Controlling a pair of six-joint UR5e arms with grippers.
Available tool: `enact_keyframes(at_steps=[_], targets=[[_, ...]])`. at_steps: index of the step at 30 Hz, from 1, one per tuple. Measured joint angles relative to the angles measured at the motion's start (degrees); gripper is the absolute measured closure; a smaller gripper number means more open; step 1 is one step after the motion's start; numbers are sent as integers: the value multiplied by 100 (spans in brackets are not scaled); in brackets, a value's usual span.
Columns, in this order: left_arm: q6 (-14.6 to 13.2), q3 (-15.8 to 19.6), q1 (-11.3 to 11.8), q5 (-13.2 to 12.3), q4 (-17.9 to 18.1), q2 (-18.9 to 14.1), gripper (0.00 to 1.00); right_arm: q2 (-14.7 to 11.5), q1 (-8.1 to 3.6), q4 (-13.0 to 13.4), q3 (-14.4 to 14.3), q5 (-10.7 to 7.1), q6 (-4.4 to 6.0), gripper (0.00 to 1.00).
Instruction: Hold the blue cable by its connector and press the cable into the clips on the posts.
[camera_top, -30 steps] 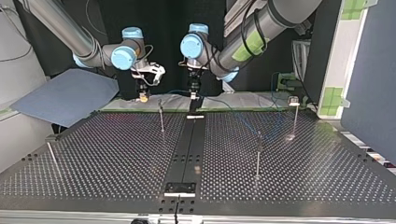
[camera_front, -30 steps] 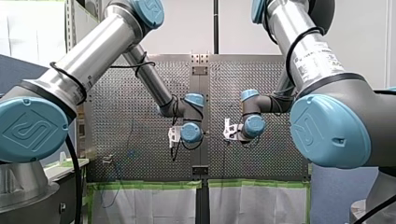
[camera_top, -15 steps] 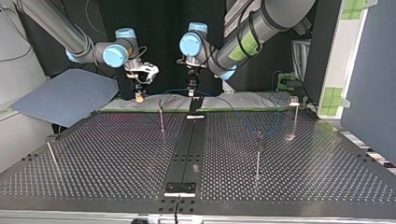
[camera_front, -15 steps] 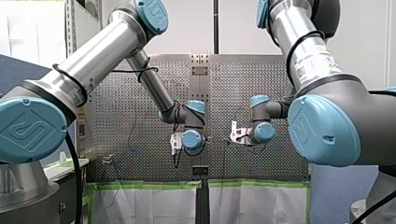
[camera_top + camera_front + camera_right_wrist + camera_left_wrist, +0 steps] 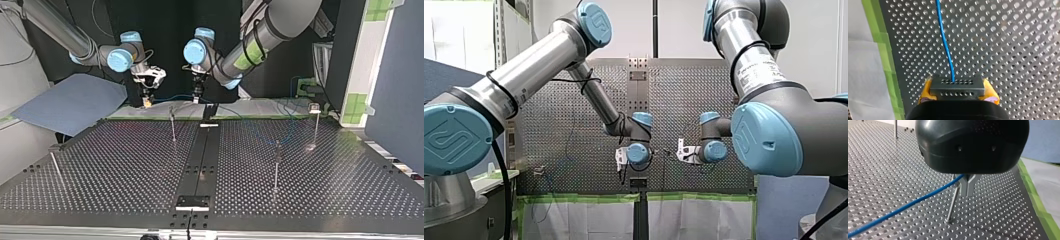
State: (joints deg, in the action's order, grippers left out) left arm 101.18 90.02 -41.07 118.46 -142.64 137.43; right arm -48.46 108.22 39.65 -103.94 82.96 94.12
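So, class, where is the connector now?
In the right wrist view, the connector sits clamped in my right gripper, between its yellow pads, near the table's green-taped edge.

The table (image 5: 885, 170) was two dark perforated plates with a dark strip between them. A thin metal post (image 5: 952, 203) stood planted on it just beside the left gripper (image 5: 967, 191), with another post (image 5: 895, 128) well ahead of it. Next to the right gripper (image 5: 958, 91), green tape (image 5: 885, 50) ran along the table's edge, and pale cloth (image 5: 863, 75) lay past that.
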Motion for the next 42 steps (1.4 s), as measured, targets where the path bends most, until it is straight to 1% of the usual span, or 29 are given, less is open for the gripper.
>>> enact_keyframes(at_steps=[3, 8, 13, 17, 24, 27, 28, 30, 33, 36, 38, 42], targets=[[31, -149, 3, 6, 4, 86, 97, 3, -53, 116, 0, -43, 70, 100], [57, -269, 39, -10, 15, 192, 97, 8, -146, 279, 0, -240, 88, 100], [82, -387, 60, -12, 4, 311, 97, 10, -275, 382, 0, -502, 92, 100], [85, -448, 62, -6, 7, 328, 97, 13, -370, 417, 0, -712, 91, 100], [139, -493, 68, -54, 92, 330, 97, 33, -509, 518, 0, -1104, 129, 100], [176, -498, 69, -112, 101, 331, 97, 122, -573, 596, 1, -1274, 187, 100], [184, -500, 69, -131, 101, 331, 97, 167, -593, 620, 1, -1329, 192, 100], [198, -500, 65, -178, 105, 331, 97, 255, -632, 655, 2, -1462, 172, 100], [237, -517, 52, -239, 134, 336, 97, 310, -682, 661, 20, -1638, 144, 100], [305, -608, 38, -280, 118, 415, 97, 326, -744, 643, 37, -1728, 129, 100], [342, -689, 31, -308, 60, 492, 97, 328, -786, 641, 41, -1757, 124, 100], [403, -903, 7, -365, -33, 679, 97, 330, -864, 630, 66, -1845, 128, 100]])
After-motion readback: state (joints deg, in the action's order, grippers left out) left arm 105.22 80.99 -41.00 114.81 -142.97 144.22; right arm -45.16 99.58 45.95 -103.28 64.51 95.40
